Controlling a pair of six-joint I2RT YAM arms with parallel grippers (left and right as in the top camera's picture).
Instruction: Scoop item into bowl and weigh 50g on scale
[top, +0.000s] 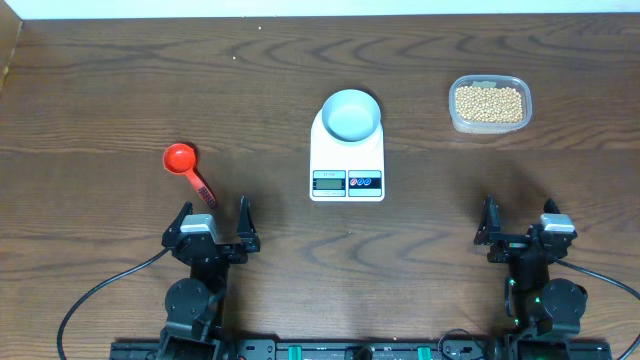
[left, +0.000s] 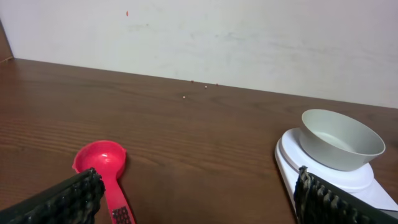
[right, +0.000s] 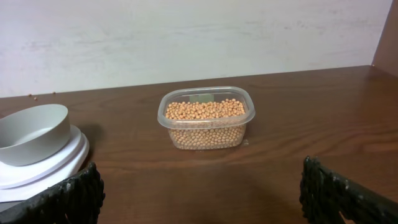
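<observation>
The tan-yellow beans (top: 488, 102) (right: 205, 119) fill a clear plastic tub (top: 489, 104) (right: 206, 118) at the back right. An empty pale bowl (top: 351, 114) (left: 341, 139) (right: 31, 133) stands on the white scale (top: 347, 155) (left: 292, 163) (right: 43, 165) at the table's centre. A red scoop (top: 186, 167) (left: 102, 165) lies at the left, its handle toward my left gripper (top: 213, 214) (left: 199, 198), which is open and holds nothing. My right gripper (top: 520, 222) (right: 202, 193) is open and holds nothing, well short of the tub.
A few stray beans (left: 196, 89) lie by the far wall. The dark wooden table (top: 120, 90) extends to a pale wall behind.
</observation>
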